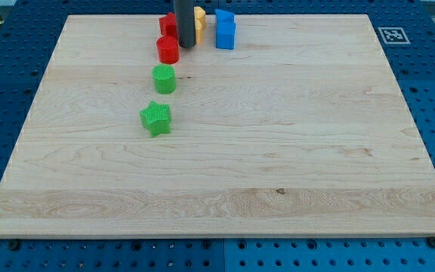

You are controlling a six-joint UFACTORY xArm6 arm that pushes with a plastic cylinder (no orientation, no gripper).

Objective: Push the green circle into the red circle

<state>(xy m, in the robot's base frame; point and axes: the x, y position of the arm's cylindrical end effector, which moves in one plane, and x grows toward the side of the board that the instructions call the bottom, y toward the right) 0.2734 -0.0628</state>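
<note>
The green circle [164,78] stands on the wooden board [278,151], left of centre near the view's top. The red circle [168,50] sits just above it, with a small gap between them. The dark rod comes down from the view's top edge, and my tip [186,46] rests right beside the red circle, on its right. The tip is above and to the right of the green circle and does not touch it.
A green star [155,119] lies below the green circle. Another red block [168,24] sits above the red circle, partly hidden by the rod. Two yellow blocks [199,23] and two blue blocks [226,29] stand right of the rod.
</note>
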